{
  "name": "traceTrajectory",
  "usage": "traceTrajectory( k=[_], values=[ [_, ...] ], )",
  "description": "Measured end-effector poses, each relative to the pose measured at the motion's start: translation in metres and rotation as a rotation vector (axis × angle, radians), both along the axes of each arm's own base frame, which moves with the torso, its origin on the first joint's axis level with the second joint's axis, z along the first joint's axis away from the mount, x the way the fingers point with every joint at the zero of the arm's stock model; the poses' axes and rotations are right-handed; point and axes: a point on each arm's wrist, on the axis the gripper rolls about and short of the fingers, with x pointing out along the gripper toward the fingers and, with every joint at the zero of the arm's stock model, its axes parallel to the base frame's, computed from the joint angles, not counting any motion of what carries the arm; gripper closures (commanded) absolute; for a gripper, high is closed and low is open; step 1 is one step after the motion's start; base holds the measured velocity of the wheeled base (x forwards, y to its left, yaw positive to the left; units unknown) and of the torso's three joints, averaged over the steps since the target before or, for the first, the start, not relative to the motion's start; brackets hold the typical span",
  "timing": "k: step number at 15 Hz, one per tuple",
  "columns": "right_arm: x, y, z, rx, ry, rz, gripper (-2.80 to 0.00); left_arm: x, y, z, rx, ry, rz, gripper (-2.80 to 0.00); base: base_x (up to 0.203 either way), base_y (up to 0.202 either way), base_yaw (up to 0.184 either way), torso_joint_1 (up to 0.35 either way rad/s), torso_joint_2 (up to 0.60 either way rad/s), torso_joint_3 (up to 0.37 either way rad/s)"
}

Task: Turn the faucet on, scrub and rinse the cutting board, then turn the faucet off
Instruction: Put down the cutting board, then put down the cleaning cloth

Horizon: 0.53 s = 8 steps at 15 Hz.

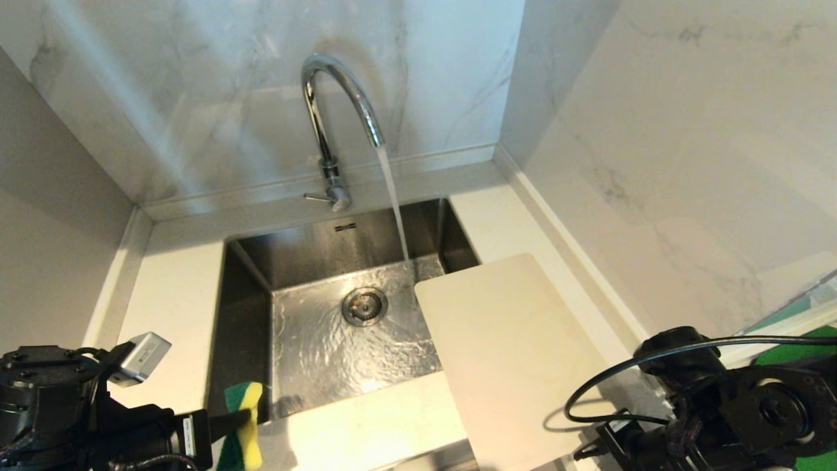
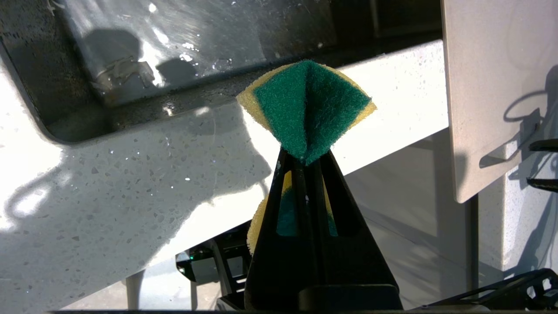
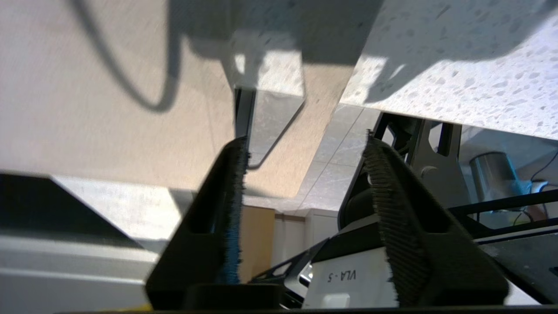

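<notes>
Water runs from the chrome faucet (image 1: 327,111) into the steel sink (image 1: 248,314); its thin lever (image 1: 317,196) sticks out to the side at the base. The off-white cutting board (image 1: 516,353) lies flat on the counter right of the sink, overhanging the basin's right edge and the counter's front edge. My left gripper (image 2: 303,157) is at the front left of the sink, shut on a folded green-and-yellow sponge (image 2: 307,104). My right gripper (image 3: 305,139) is open and empty just off the board's near end (image 3: 87,100), where the slot handle (image 3: 266,126) shows.
Marble walls close in behind the faucet and along the right of the counter (image 1: 176,301). A green mat (image 1: 798,353) and a clear plastic edge lie at the far right behind my right arm (image 1: 719,405). The drain (image 1: 364,305) sits mid-basin under rippling water.
</notes>
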Motion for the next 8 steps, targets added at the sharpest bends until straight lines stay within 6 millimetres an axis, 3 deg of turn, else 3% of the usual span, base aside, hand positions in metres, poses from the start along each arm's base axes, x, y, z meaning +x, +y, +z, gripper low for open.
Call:
traceTrajectory(
  k=[5,6,8],
  values=[
    [-0.008,-0.001,0.020,0.003,-0.095,0.013,-2.80,0.000,0.000,0.001,-0.001,-0.002,0.001,0.00,0.000,0.000,0.000,0.000,0.00,0.000],
    [-0.010,-0.001,0.027,0.003,-0.131,0.023,0.00,0.000,0.000,0.001,-0.001,-0.003,0.002,0.00,0.000,0.000,0.000,0.000,0.00,0.000],
    [-0.016,-0.003,0.043,-0.007,-0.184,0.035,0.00,0.000,0.000,0.001,-0.001,-0.004,0.002,0.00,0.000,0.000,0.000,0.000,0.00,0.000]
  ],
)
